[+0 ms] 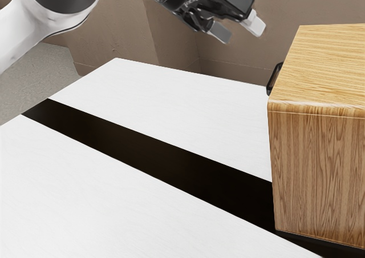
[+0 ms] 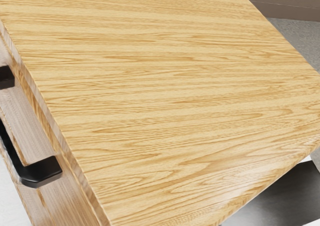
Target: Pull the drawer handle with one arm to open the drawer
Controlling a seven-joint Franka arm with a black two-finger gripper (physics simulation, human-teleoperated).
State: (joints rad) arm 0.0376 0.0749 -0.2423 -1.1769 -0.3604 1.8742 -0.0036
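Item 1, gripper: the black gripper (image 1: 238, 28) hangs in the air at the top of the exterior view, at the end of the white arm (image 1: 40, 12) that enters from the upper left. Its 2 fingers (image 1: 221, 33) are spread apart, with nothing between them and nothing touching them. They point down and toward the exterior view's right.

Item 2, drawer: the wooden cabinet (image 1: 319, 132) stands on the table (image 1: 159, 109) at the exterior view's right edge. The black handle (image 1: 274, 78) projects from the cabinet's upper corner on the side facing the arm. The gripper is above the handle and toward the exterior view's left of it, well apart from it.

Item 3, wrist view: the cabinet top (image 2: 165, 96) lies under the hand. The handle is mounted on the drawer front (image 2: 30, 131), which sits just below the top's edge and does not stick out past it.

Item 4, table: white surface, crossed by 1 black stripe (image 1: 142, 149).
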